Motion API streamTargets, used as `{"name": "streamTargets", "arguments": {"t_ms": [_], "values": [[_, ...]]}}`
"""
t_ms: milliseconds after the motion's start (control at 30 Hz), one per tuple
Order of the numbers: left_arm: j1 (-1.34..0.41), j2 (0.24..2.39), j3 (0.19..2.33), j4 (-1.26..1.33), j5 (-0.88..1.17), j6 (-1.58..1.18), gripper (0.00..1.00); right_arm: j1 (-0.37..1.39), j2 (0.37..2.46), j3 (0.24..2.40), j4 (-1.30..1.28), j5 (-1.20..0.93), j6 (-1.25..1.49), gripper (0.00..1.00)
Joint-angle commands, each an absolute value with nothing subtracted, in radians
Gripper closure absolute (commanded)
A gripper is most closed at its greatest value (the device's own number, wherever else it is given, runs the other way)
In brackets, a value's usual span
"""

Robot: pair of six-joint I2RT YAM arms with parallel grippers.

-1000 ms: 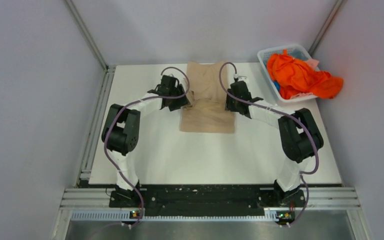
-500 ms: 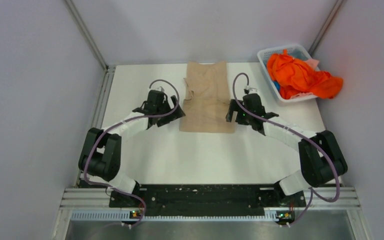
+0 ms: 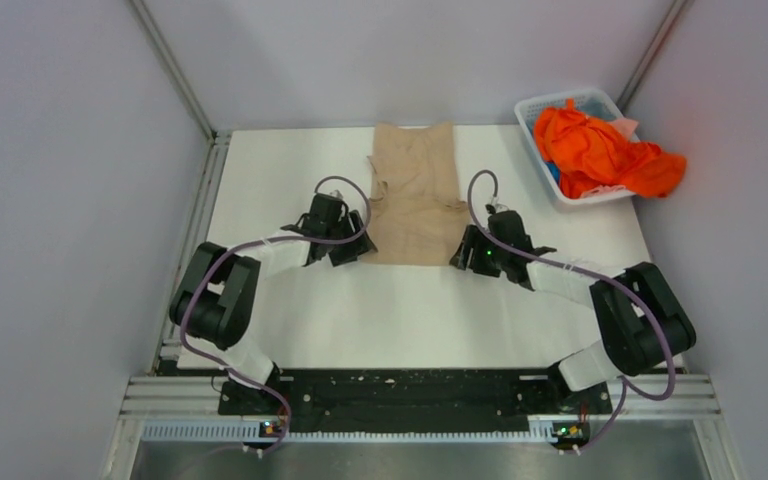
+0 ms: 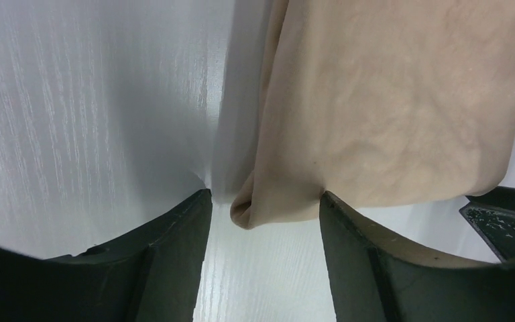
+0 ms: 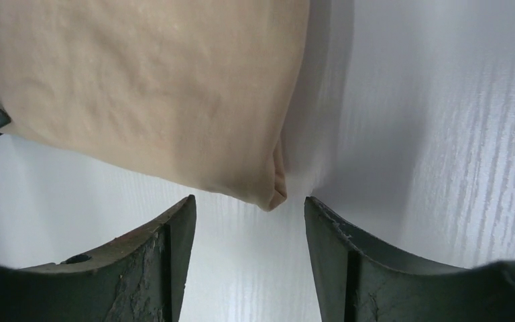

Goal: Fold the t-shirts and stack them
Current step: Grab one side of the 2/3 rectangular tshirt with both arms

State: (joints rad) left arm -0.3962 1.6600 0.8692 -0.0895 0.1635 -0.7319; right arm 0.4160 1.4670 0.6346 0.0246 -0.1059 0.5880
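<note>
The beige t-shirt (image 3: 415,195) lies flat at the middle of the desk's (image 3: 290,320) far edge, with its long axis running from the far edge toward the near edge. Its 2 near corners meet the end effectors, the left end effector (image 3: 352,250) at the near-left corner and the right end effector (image 3: 463,257) at the near-right, both equally close. Both are released: jaws parted, a cloth corner between the fingers, unpinched. The orange t-shirts (image 3: 600,150) are heaped in the basket (image 3: 532,108) at the far-right corner.
</note>
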Motion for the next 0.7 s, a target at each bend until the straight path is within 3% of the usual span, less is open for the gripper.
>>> {"name": "streamTargets", "arguments": {"t_ms": [0,167,233,367,400,433,567,667], "values": [[-0.41,1.704,0.865,-0.087,0.148,-0.734,0.37,0.418,1.498,0.617,0.109,-0.17,0.615,0.42],[-0.411,1.735,0.876,-0.073,0.163,-0.736,0.54,0.42,1.54,0.621,0.135,-0.175,0.617,0.62],[-0.411,1.74,0.882,-0.069,0.181,-0.736,0.69,0.42,1.557,0.628,0.14,-0.181,0.62,0.72],[-0.41,1.744,0.893,-0.078,0.14,-0.728,0.78,0.42,1.577,0.632,0.153,-0.161,0.613,0.78],[-0.41,1.75,0.899,-0.081,0.124,-0.724,0.85,0.419,1.581,0.636,0.15,-0.155,0.611,0.82],[-0.411,1.756,0.908,-0.091,0.116,-0.723,0.98,0.42,1.588,0.641,0.146,-0.154,0.608,0.85],[-0.414,1.736,0.866,-0.048,0.178,-0.717,1.0,0.42,1.574,0.636,0.131,-0.169,0.603,0.99],[-0.423,1.66,0.779,-0.032,0.153,-0.723,1.0,0.428,1.522,0.618,0.09,-0.149,0.602,1.0]]}}
